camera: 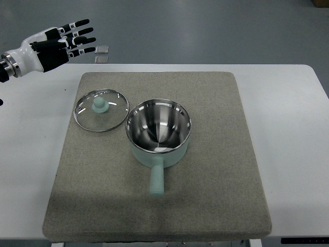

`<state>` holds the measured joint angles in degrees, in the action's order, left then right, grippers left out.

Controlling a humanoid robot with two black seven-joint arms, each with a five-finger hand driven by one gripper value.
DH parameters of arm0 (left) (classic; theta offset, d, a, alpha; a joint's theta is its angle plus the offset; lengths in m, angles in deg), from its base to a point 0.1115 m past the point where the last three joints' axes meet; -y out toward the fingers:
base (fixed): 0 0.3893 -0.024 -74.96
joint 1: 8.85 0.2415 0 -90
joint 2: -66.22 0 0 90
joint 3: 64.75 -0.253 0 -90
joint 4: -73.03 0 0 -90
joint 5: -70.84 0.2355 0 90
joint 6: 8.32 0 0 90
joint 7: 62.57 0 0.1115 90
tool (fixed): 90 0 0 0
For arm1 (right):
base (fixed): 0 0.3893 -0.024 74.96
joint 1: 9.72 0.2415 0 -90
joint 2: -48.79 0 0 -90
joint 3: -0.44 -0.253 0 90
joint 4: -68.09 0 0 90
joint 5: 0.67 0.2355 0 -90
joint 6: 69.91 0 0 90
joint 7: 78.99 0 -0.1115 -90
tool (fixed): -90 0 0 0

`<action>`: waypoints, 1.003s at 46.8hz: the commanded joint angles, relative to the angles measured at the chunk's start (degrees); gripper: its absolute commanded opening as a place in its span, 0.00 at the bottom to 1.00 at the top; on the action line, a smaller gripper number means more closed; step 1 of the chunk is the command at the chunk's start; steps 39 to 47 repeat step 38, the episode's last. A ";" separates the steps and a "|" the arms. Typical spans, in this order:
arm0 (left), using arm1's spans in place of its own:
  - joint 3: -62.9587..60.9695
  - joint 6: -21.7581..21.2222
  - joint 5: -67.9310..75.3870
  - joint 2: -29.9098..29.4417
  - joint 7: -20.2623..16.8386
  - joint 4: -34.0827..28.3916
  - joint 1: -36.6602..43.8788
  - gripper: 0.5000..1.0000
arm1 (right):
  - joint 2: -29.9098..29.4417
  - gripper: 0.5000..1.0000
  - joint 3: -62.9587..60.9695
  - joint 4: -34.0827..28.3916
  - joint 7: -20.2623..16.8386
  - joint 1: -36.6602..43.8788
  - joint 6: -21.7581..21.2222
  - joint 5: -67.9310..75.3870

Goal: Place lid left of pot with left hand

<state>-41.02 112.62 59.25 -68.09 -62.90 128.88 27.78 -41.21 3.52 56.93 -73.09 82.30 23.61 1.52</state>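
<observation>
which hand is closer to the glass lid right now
Left. The left hand hovers open beyond the table's far-left edge, up and left of the glass lid, not touching it. The right hand is not in view.

On your white counter lies a grey mat. On the mat you have a mint-green pot, uncovered, its steel inside bare and its handle pointing toward you. Left of the pot, its rim touching or nearly touching the pot's, the glass lid lies flat with its green knob up. Your left robot hand hovers at upper left, fingers spread, holding nothing, well apart from the lid.
</observation>
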 commanded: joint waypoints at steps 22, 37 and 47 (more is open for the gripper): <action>0.00 4.05 -3.88 0.18 -0.29 -0.91 4.51 0.98 | 0.00 0.85 -0.26 -1.05 0.08 -0.26 -0.62 0.53; 0.00 4.05 -3.79 0.10 -1.00 -1.80 5.03 0.98 | 0.00 0.85 -0.44 -1.05 0.17 -0.26 -0.54 0.53; 0.00 4.05 -3.79 0.10 -1.00 -1.88 5.03 0.98 | 0.00 0.85 -0.44 -1.05 0.08 -0.26 -0.62 0.53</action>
